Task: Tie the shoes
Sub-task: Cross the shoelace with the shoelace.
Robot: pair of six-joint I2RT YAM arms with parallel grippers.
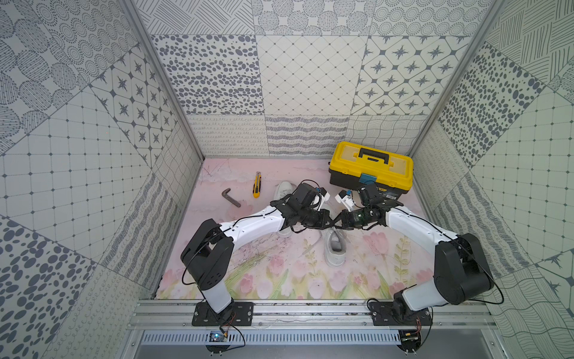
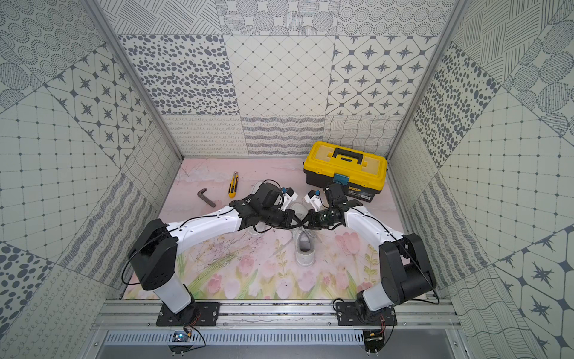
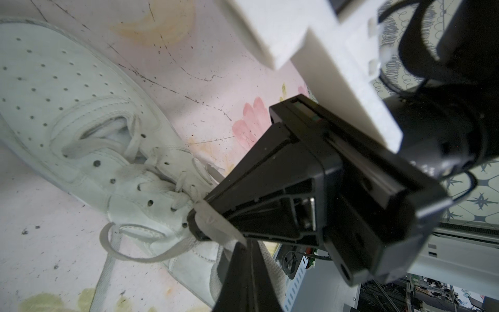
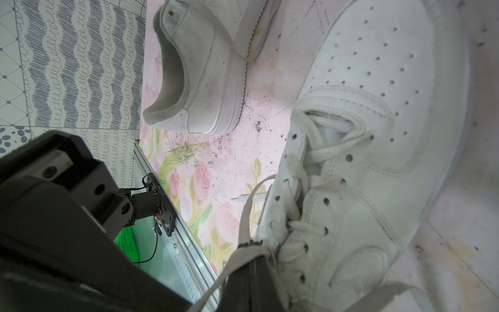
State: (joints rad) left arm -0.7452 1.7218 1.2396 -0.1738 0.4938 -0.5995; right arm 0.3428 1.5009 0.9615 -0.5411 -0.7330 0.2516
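Observation:
Two white shoes lie on the flowered mat. One shoe [image 1: 334,248] [image 2: 305,248] sits in the middle with its toe toward the back; the other shoe [image 1: 283,189] [image 4: 205,67] lies mostly under my left arm. Both grippers meet tip to tip over the middle shoe's lacing [image 3: 151,173] [image 4: 302,205]. My left gripper [image 1: 331,224] [image 3: 239,247] is shut on a flat lace [image 3: 216,224]. My right gripper [image 1: 339,223] [image 4: 251,250] is shut too, with a lace [image 4: 249,216] draped over its tip. A loose lace loop [image 3: 127,255] lies beside the shoe.
A yellow and black toolbox [image 1: 371,169] stands at the back right, close behind my right wrist. A yellow utility knife [image 1: 257,185] and a dark hex key [image 1: 231,197] lie at the back left. Patterned walls close in three sides.

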